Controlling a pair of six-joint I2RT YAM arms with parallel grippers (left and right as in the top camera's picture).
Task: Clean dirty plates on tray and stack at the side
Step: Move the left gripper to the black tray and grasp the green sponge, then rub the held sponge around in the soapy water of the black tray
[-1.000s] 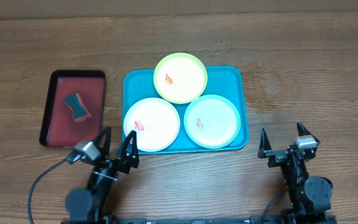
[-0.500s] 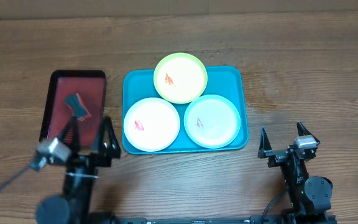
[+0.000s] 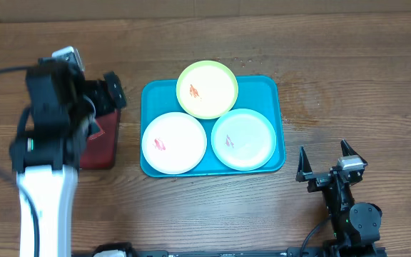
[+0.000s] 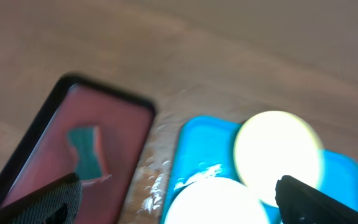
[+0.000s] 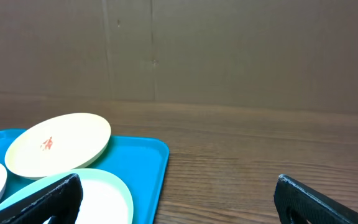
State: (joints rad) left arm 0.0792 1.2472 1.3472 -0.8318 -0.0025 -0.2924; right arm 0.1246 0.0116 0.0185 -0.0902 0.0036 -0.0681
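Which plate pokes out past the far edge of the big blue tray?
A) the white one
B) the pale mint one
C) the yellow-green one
C: seen from overhead, the yellow-green plate overhangs the far rim of the tray, while the white plate and the mint plate lie side by side nearer the robot.

Your gripper [image 5: 179,202] is hanging spread wide; left, on the tray [image 5: 151,165], the smeared yellow-green plate [image 5: 58,144] is sitting just behind the mint plate [image 5: 101,193].

tray [image 3: 274,89] centre of table [image 3: 348,71] | plates [image 3: 174,143] on it: one behind, two in front | small tray [image 4: 124,129] left, sponge [image 4: 87,149] inside
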